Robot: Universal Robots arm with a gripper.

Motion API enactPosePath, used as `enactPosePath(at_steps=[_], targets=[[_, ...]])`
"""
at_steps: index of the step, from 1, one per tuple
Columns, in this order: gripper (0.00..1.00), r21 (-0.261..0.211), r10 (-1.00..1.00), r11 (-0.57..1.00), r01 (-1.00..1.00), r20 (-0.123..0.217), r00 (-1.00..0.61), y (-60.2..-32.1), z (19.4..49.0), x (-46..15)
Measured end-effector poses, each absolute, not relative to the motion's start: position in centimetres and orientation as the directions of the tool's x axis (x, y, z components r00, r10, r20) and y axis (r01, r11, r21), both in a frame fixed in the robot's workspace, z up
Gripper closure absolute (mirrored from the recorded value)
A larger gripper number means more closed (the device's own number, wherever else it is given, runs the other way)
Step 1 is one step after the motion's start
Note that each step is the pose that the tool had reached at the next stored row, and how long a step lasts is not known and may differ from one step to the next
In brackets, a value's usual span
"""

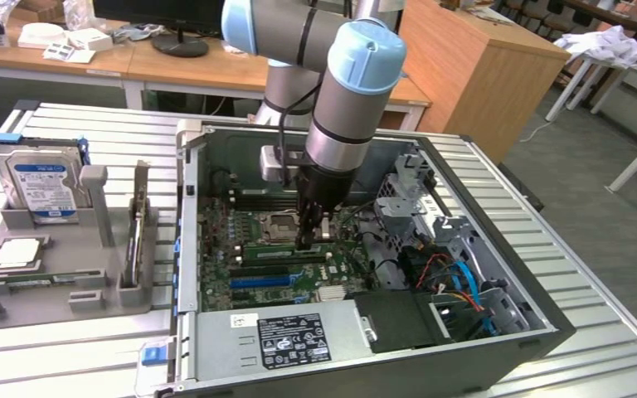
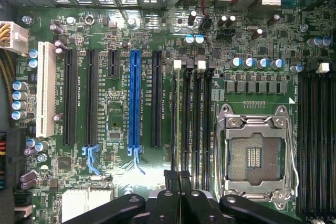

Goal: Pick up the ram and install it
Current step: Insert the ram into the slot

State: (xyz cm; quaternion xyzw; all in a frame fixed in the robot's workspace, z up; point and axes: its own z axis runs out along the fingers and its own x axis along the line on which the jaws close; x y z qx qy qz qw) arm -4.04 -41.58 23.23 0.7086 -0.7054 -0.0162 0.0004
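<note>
Slatted metal bench (image 1: 64,356) carries an open case (image 1: 540,319), the arm reaching down to the motherboard (image 2: 115,124). The jaws are closed tight together at one end of the bank of memory slots (image 2: 202,119), over the one nearest the blue slot (image 2: 134,98). There a thin pale-green strip, judged to be the ram (image 2: 178,119), stands on edge with its long axis along that slot, parallel to the blue one (whether the jaws pinch it or merely bear on it cannot be told). Step in hand is judged to be seating, which calls for straight, even downward pressure, square to the slot, until the white clip (image 2: 177,64) latches.
</note>
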Motion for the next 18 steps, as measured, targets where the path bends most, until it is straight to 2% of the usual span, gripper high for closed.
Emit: enactPosePath(at_steps=[18], targets=[[0.89, 0.023, -1.0, -0.008, -1.0, -0.022, 0.007, -41.68, 23.1, -4.05]])
